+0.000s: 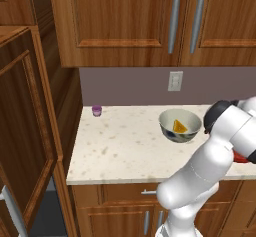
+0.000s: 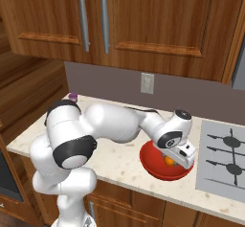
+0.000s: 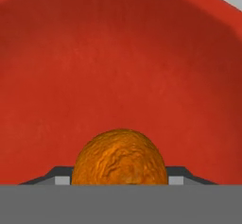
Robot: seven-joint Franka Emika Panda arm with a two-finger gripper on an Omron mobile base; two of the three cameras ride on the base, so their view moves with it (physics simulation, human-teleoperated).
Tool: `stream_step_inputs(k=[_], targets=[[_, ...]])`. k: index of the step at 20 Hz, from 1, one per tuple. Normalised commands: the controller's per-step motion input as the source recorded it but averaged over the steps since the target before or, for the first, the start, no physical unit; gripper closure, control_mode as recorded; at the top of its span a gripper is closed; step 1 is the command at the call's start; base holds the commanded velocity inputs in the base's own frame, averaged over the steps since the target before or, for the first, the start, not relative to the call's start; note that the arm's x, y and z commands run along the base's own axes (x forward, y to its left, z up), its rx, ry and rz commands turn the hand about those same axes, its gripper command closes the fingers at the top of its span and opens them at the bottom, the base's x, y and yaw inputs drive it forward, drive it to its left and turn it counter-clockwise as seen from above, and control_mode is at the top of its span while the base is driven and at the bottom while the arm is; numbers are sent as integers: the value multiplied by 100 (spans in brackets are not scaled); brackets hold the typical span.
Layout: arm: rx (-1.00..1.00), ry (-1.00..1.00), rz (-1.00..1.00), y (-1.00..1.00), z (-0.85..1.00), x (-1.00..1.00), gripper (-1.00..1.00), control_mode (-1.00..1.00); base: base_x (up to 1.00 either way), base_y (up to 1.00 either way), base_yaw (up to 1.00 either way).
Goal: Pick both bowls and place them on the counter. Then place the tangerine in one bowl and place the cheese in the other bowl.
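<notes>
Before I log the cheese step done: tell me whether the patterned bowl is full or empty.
Full: the patterned bowl stands upright on the counter with the yellow cheese wedge inside.

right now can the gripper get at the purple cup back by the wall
Probably yes, though not at once. The gripper is down in the red bowl around the tangerine. The purple cup stands alone at the counter's far corner, with nothing crowding it; the patterned bowl sits well aside.
</notes>
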Motion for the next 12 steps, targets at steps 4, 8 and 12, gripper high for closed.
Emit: stream_step_inputs(k=[4,8,12], targets=[[0,0,0,17,-18,10,100,-100,0,0,0],[0,0,0,9,-16,14,100,-100,0,0,0],[0,3,0,8,-20,15,100,-100,0,0,0]])
